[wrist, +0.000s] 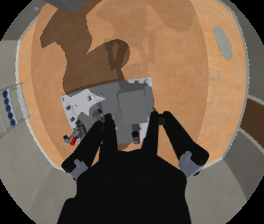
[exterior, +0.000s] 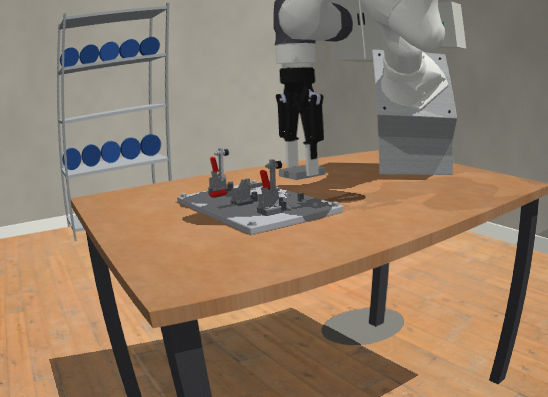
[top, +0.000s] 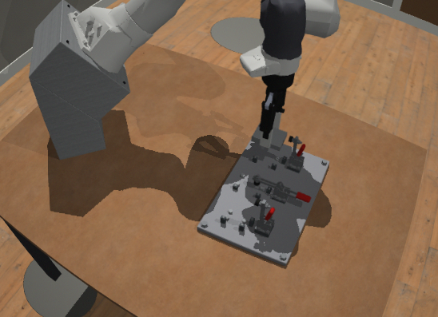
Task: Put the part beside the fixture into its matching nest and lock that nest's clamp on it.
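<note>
The grey block-shaped part (top: 281, 138) (exterior: 301, 173) (wrist: 133, 106) hangs roughly level. My gripper (top: 272, 132) (exterior: 302, 166) (wrist: 133, 107) is shut on it, above the far end of the grey fixture plate (top: 216, 214) (exterior: 252, 230) in the top view. The far clamp (top: 296, 161) (exterior: 270, 200) stands open, its bar upright. The middle clamp (top: 280, 192) (exterior: 243, 192) has its bar down and its red handle lying outward; whether it is locked cannot be told. The near clamp (top: 264, 226) (exterior: 218, 182) stands open. The part hides some of the plate in the wrist view.
The open clamps' upright bars rise above the plate. Small stops and rest pads stand near each clamp. The robot's grey pedestal (top: 76, 96) (exterior: 415, 140) stands at the table's side. A shelf rack (exterior: 115, 163) with blue discs stands beyond the table. The arm's shadow falls across the table and the plate.
</note>
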Available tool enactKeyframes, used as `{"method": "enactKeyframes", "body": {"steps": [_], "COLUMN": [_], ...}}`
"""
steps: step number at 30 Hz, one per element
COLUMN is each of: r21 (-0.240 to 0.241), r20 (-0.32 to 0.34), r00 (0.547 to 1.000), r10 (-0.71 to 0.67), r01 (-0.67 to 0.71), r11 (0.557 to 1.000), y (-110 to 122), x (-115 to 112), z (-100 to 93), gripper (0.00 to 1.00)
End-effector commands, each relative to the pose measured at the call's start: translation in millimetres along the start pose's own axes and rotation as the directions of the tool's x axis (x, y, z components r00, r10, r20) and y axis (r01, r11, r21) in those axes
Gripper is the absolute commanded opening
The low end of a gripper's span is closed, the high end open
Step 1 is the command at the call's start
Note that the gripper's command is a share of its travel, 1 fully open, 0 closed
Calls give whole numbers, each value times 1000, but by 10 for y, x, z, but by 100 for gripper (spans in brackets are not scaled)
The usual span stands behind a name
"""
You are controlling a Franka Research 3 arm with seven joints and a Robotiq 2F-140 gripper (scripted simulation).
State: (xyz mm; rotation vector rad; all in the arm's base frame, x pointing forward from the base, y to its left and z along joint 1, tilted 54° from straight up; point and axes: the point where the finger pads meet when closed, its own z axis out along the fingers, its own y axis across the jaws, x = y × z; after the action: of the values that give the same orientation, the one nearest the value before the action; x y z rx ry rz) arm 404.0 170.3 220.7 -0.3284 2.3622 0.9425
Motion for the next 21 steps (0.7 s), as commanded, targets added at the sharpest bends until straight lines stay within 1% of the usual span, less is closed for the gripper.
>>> {"method": "enactKeyframes", "body": {"steps": [1,9,21], "r21": [4,4,4], "r20": [1,1,1], "r00": [1000,999,999], "r10": [21,45,45], "r01": [-21,-45,-45], "r11": [1000,999,999], "y": [-9,-9,-8], "x": [-8,-8,-8], "z": [-10,-10,-10], "gripper": [0,0,0]}}
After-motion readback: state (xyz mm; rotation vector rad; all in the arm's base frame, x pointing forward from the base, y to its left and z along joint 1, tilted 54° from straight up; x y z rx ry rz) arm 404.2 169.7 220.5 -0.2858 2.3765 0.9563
